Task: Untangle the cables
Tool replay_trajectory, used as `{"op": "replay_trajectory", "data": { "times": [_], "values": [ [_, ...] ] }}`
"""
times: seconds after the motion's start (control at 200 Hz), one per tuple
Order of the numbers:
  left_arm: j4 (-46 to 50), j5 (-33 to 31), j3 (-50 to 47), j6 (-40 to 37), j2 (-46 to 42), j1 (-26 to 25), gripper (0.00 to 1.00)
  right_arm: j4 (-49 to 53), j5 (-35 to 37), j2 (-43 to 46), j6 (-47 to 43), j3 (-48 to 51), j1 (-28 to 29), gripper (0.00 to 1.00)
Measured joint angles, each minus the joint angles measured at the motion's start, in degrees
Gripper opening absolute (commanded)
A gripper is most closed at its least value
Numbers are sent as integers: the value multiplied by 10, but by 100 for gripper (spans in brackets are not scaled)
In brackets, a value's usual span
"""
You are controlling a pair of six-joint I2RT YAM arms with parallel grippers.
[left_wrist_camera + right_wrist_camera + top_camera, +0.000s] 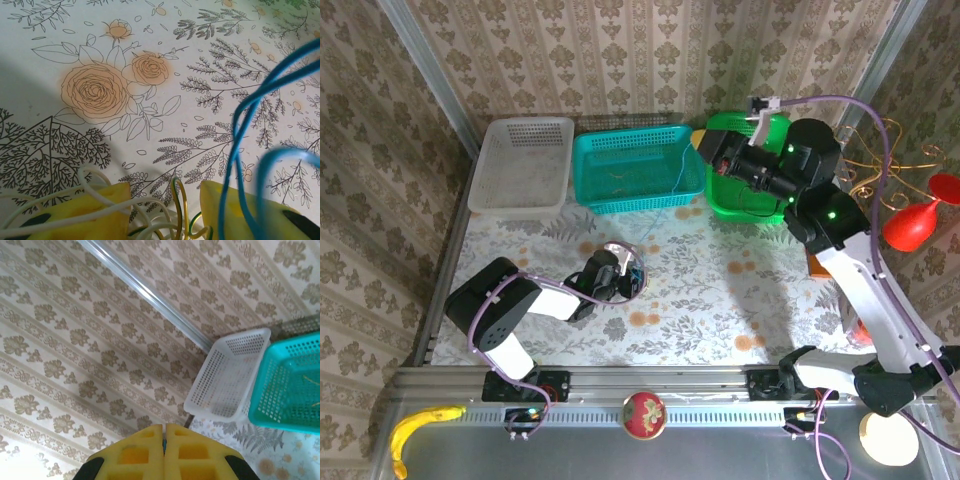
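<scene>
Nearest to me, my left gripper (165,200) was down on the flowered tablecloth (200,60), its arm folded low and reaching forward from its base. Its jaws stood part-way apart, and the cables (100,181) lay right there. White loops were draped over one finger, and a yellow-green one curled in the gap between the two. Whether the jaws bit on the clump or merely bracketed it, I could not tell. From that clump a blue cable (240,130) looped upward and away to the right.

I judged this to be the pulling-apart step, with one hand anchoring the knot on the table and the other drawing a single strand free. The next move, as I saw it, called for a firm hold on the clump by the left jaws. Then the right would lift slowly, so the blue strand slid out rather than dragging the whole knot along or tightening it.

Farther off, my right gripper (705,152) hung high over the back of the table, arm stretched up, above where the teal basket (635,170) met the green basket (730,195). Its jaws were pressed together with a thin bluish sliver between them, most likely that blue cable. Beyond sat a white basket (225,385) against the patterned wall (75,340).
</scene>
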State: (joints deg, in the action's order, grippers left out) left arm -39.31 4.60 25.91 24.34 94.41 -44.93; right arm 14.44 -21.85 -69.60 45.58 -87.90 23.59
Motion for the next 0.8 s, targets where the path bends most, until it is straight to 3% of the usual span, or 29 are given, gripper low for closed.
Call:
{"op": "replay_trajectory", "data": {
  "times": [0.27, 0.56, 0.8],
  "values": [
    [1, 2, 0, 1, -4, 0, 42, 24, 4, 3, 0, -31, -38, 0],
    [0, 3, 0, 1, -4, 0, 42, 51, 4, -14, -1, -188, -111, 0],
    [-2, 6, 0, 1, -4, 0, 41, 53, 3, -24, 0, -219, -134, 0]
  ]
}}
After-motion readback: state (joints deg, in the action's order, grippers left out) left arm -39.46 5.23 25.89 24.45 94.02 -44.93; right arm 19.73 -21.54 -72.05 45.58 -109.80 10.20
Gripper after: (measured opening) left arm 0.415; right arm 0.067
